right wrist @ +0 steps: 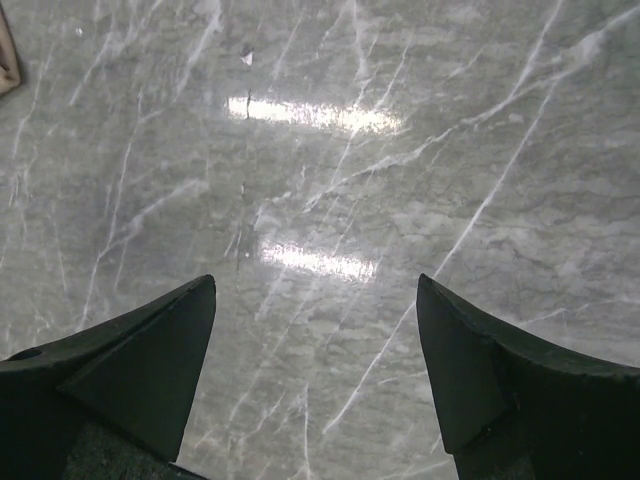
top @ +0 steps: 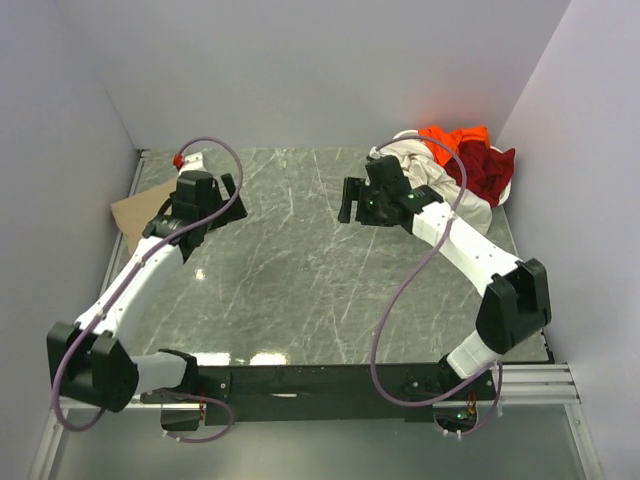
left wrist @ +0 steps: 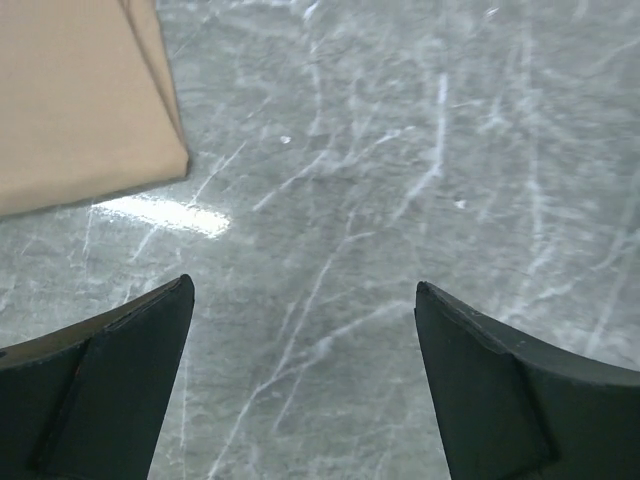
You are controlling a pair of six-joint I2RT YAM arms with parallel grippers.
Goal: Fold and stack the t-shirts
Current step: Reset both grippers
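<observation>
Cloth first: the tan t-shirt [left wrist: 80,100] lies flat with a folded edge, ahead of my left end effector [left wrist: 300,300] and off to its left, apart from both fingers. That end effector hangs over bare grey tabletop [top: 300,260], its jaws spread wide with nothing between them. A purple cable [top: 235,165] loops over the wrist. My right end effector [right wrist: 315,290] is also wide apart and holds nothing, with only marbled tabletop beneath it. Ahead of it and to its right sits a crumpled pile: the cream-white t-shirt [top: 420,165], the bright orange t-shirt [top: 455,137] and the dark red t-shirt [top: 490,170], bunched together. My right arm [top: 460,240] crosses in front of the cream-white one.
</observation>
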